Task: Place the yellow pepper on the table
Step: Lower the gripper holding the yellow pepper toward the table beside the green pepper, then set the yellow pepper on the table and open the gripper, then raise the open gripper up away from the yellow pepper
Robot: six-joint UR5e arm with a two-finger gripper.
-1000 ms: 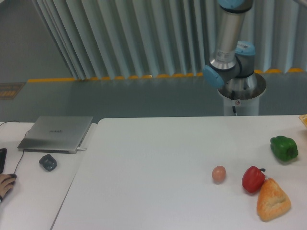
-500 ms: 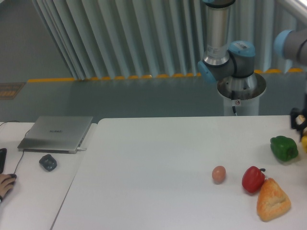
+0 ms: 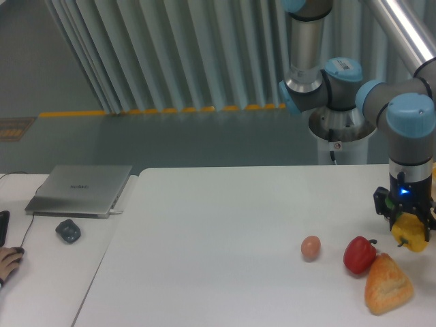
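Fingers of the gripper (image 3: 411, 230) were pinching the yellow pepper (image 3: 409, 232) from above at the right edge of the frame. The pepper hung well above the white surface (image 3: 225, 252); it had not touched down. It sat just above and right of the bread piece (image 3: 387, 283) and to the right of the red pepper (image 3: 359, 255). That grasp from the top probably suited the job: a vertical hold lets the arm (image 3: 409, 129) lower the pepper straight onto bare surface without brushing its neighbours. A release here would likely land it very close to the bread, so some crowding was a risk.

Counted on the surface: one red pepper, one bread piece, and one small brownish egg (image 3: 310, 247) left of the red pepper. One yellow pepper was in the grip. A sliver of one green pepper was also visible on the surface; the gripper was hiding the rest.

At the left of the frame, a separate desk (image 3: 48, 272) carried one closed laptop (image 3: 80, 189) and one small dark object (image 3: 68, 231), and a hand (image 3: 8, 262) rested at the lower left edge.
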